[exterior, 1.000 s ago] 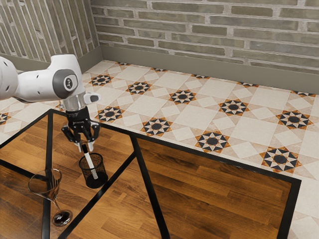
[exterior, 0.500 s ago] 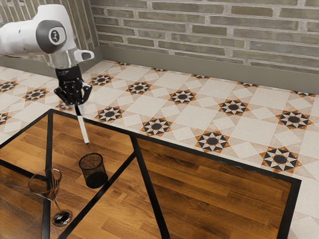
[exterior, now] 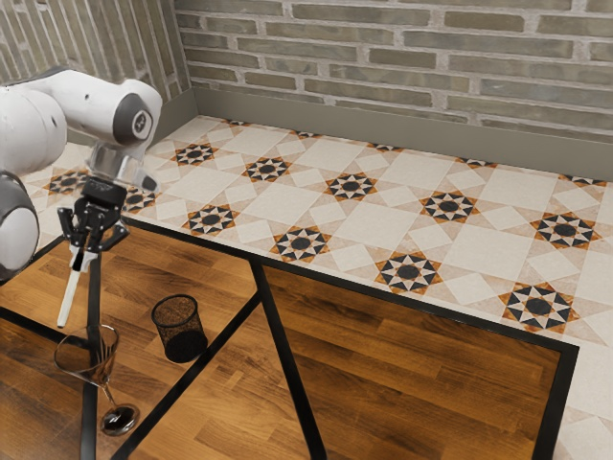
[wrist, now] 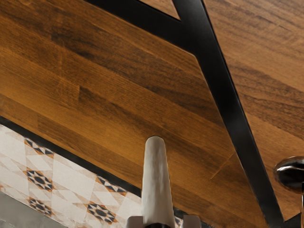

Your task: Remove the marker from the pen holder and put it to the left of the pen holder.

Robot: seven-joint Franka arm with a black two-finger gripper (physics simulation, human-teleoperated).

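In the exterior view the gripper [exterior: 84,255], pinching the marker [exterior: 70,295], had swung farther from the empty pen holder [exterior: 179,331], and in the wrist view the marker hung above the tabletop [wrist: 104,90], leaving, I judged, only the placing.

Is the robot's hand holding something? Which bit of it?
Yes, the hand has the marker by its dark upper end, and the white part slants down.
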